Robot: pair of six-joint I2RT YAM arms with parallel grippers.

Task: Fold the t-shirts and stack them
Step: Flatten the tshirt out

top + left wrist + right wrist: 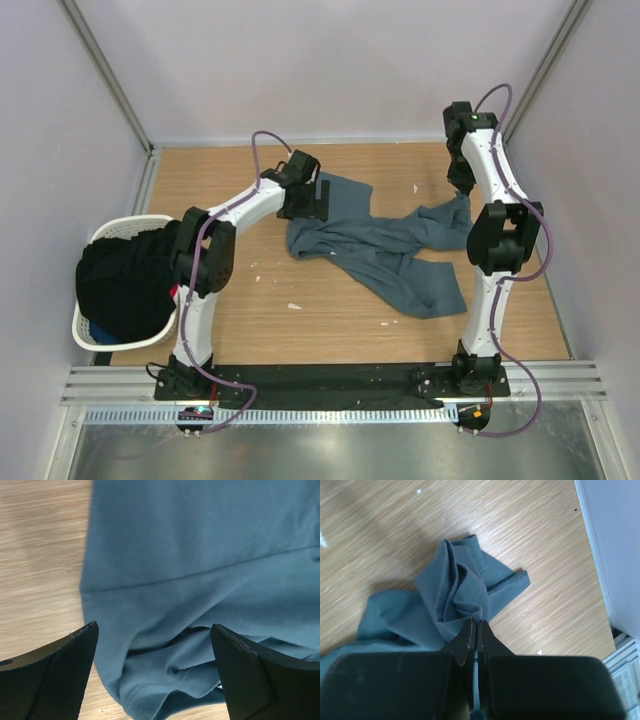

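Right gripper [476, 623] on crumpled blue-grey t-shirt [454, 587]

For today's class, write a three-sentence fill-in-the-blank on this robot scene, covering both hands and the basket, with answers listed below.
1. The left hand hangs over the blue-grey t-shirt with its jaws ____.
2. The right hand is ____ on a bunched part of the t-shirt.
3. The white laundry basket stands at the ____ edge of the table.

Missing words: open; shut; left
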